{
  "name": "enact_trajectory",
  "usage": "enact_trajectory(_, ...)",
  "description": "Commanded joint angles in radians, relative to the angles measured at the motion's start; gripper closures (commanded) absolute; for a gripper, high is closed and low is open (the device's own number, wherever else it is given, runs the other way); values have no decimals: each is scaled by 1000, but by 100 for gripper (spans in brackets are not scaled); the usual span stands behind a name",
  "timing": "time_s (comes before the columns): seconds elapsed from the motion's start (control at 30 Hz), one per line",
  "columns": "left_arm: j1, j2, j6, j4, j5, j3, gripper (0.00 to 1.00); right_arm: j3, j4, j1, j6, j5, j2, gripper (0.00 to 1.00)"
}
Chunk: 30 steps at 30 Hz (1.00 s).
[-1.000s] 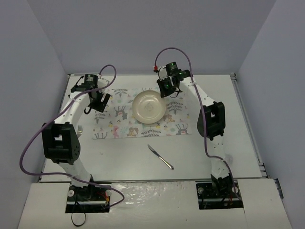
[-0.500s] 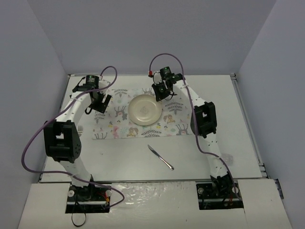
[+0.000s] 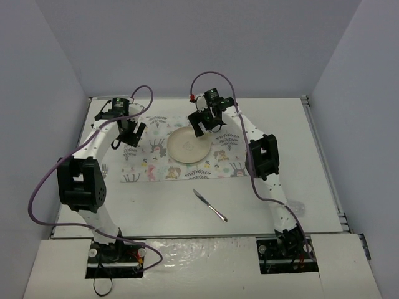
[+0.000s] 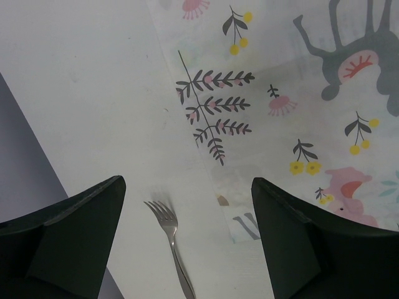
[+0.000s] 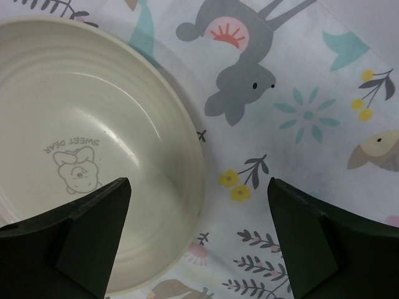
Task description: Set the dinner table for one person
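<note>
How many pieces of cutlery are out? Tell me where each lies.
2. A knife lies on the dinner table off the placemat's near edge; a fork lies off its left edge. Arms may hide more.

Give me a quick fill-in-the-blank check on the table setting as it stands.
1. The plate carries a print reading SWEET ____.
2. The right tool has its jaws ____ over the plate's rim.
3. The fork lies on the dinner table off the mat's ____ edge.
Missing words: DEAR; open; left.
</note>
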Motion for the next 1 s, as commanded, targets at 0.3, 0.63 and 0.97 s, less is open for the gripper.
enact_trajectory(0.3,7,-126,34,59,-10,5,20,-304,23,-17,-101,403,-484,0)
enact_trajectory(0.63,11,-330,68,208,2,-310,20,-1011,-191,-132,-196,501,-1043,0)
enact_trajectory(0.97,8,-389,109,281,99,-448,20,-1225,-343,-452,-308,437,-1280,0)
